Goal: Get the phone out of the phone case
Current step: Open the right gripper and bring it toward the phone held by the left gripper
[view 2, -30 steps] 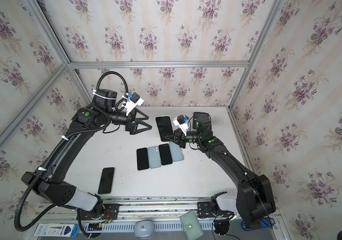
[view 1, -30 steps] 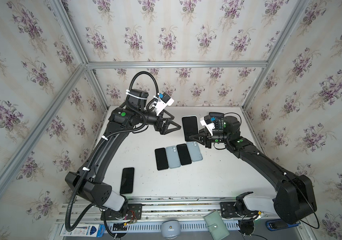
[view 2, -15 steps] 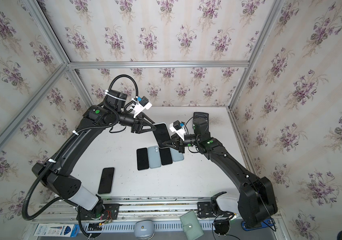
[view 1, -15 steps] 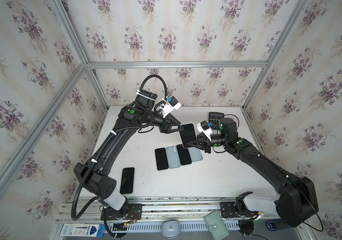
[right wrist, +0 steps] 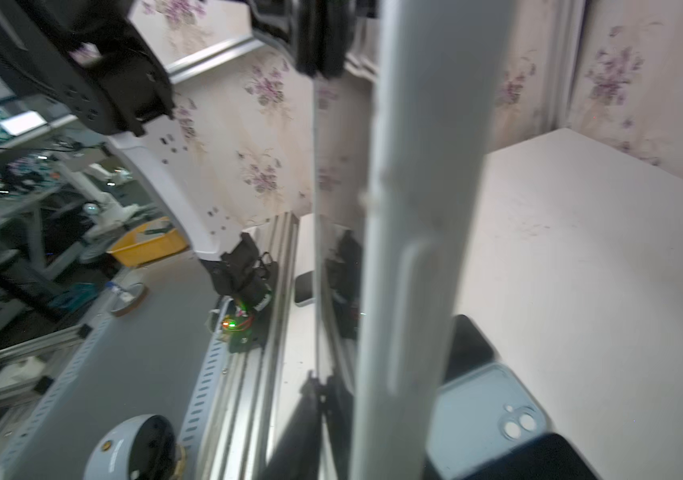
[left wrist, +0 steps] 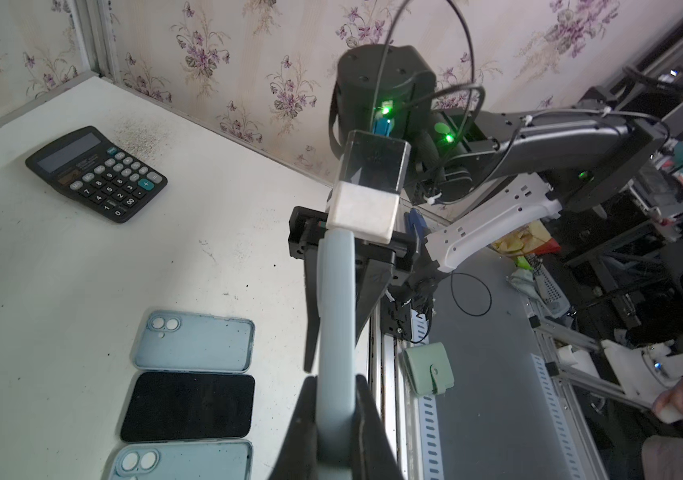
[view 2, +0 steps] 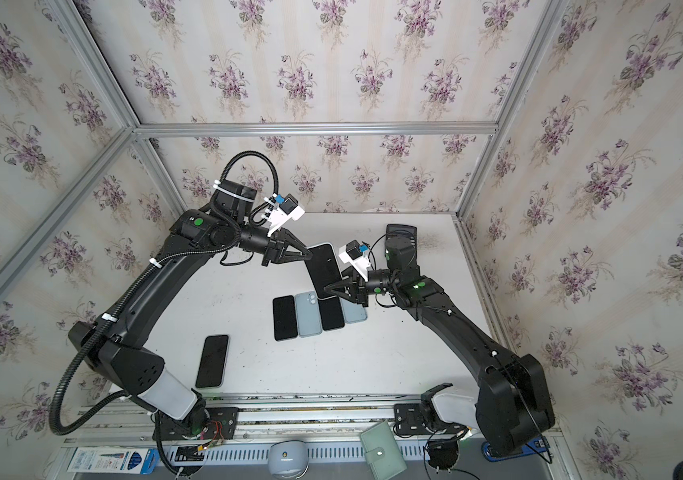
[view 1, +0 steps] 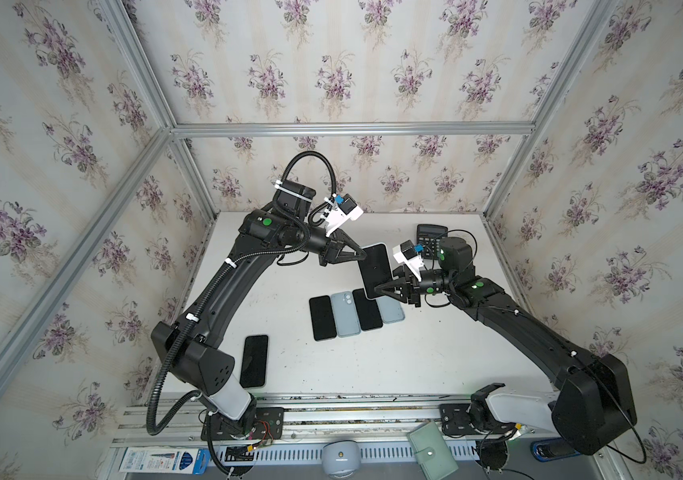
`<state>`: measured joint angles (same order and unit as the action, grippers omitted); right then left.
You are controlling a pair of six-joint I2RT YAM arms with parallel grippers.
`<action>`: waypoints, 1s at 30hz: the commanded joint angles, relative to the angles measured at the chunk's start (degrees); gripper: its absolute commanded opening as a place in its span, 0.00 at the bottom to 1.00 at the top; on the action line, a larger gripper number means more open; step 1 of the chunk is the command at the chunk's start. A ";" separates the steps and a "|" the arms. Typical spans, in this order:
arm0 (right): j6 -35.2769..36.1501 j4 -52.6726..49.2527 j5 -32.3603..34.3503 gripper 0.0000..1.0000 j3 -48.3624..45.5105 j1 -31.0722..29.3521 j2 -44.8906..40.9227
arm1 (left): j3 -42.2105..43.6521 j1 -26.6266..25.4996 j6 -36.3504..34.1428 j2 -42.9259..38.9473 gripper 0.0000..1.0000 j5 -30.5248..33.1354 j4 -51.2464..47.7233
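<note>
Over white counter, cased phone runs lengthwise: left gripper clamps far end; right gripper at near end, hold unclear.

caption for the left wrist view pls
Left gripper shut on the cased phone, seen edge-on, right gripper at its far end, calculator beyond.

Left arm and right arm: matte black rounded links, each on a white base segment. Round green dot on a joint of each. Left arm carries a black corrugated conduit bound with white zip ties. White wrist camera bracket with blue plug on each. Left gripper, right gripper: black, tapered, triangular.
</note>
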<state>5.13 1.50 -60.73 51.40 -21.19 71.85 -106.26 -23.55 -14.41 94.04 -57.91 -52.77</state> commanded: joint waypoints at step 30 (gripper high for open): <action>-49.63 53.91 51.26 0.75 -6.77 -17.04 -3.22 | 30.55 12.56 103.01 -14.92 0.00 15.46 80.18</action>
<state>-43.16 47.81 -9.82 43.48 -38.17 68.31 -76.07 -10.96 85.62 79.77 -42.50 21.12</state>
